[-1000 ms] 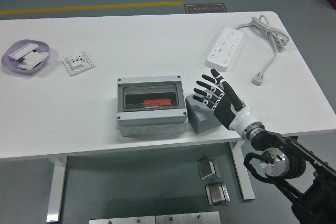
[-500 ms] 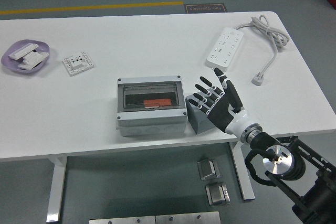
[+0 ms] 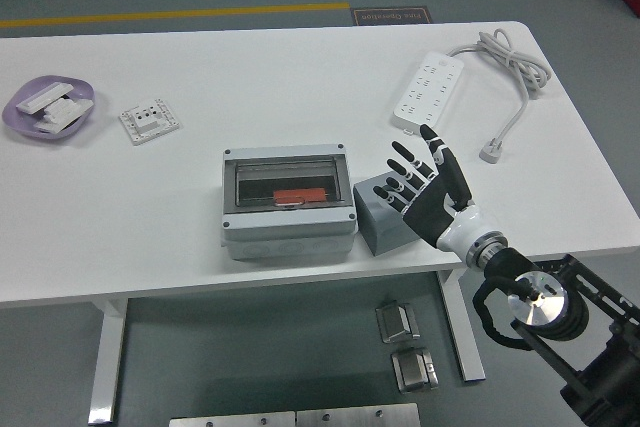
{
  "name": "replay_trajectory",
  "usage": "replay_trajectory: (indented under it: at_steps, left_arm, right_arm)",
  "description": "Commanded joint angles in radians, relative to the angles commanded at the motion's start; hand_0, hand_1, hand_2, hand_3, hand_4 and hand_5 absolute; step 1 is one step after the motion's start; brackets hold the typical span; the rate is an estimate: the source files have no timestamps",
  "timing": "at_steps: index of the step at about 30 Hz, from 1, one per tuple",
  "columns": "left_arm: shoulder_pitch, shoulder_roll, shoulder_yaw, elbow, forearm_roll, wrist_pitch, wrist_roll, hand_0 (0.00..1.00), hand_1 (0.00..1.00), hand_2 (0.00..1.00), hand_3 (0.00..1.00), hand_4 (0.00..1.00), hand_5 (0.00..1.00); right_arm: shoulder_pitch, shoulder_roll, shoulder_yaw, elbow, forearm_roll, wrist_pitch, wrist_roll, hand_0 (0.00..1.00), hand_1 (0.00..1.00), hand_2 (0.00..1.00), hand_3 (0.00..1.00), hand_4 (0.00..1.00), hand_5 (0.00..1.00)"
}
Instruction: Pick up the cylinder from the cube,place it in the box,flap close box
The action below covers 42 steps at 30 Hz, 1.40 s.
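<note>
White table takes up most of the view. Grey box sits near the front edge, clear flap down over an orange-red cylinder inside. Grey cube just beside the box on its right, top bare. Right hand hovers over the cube's right side, fingers extended and spread, holding nothing. White power strip with coiled cable lies far right. Purple dish with white parts at the far left, white socket plate next to it.
</note>
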Motion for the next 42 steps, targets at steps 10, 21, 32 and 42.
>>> replay_trajectory:
  at_steps: [10, 21, 32, 42]
  left_arm:
    - [0.001, -0.006, -0.003, 0.003, -0.001, 0.004, -0.009, 0.556, 0.349, 0.421, 0.574, 0.621, 0.224]
    - [-0.003, -0.009, -0.01, 0.003, 0.001, 0.009, -0.021, 0.58, 0.435, 0.473, 0.578, 0.627, 0.224]
    - [-0.001, -0.013, -0.02, 0.003, 0.002, 0.003, -0.024, 0.585, 0.478, 0.504, 0.58, 0.628, 0.223]
    - [0.002, -0.009, -0.036, -0.009, -0.009, -0.036, -0.053, 0.586, 0.485, 0.509, 0.58, 0.628, 0.224]
  right_arm:
    - [-0.005, -0.02, 0.099, 0.024, -0.139, -0.02, -0.03, 0.116, 0.171, 0.26, 0.563, 0.863, 0.604]
    - [0.012, -0.053, 0.206, 0.023, -0.539, -0.107, 0.009, 0.229, 0.309, 0.417, 0.603, 0.86, 0.581]
    - [0.008, -0.039, 0.212, -0.031, -0.882, -0.141, 0.11, 0.755, 0.754, 0.779, 0.827, 0.868, 0.313]
    - [-0.003, -0.069, 0.258, -0.049, -0.764, -0.084, 0.098, 0.768, 0.764, 0.788, 0.825, 0.866, 0.313]
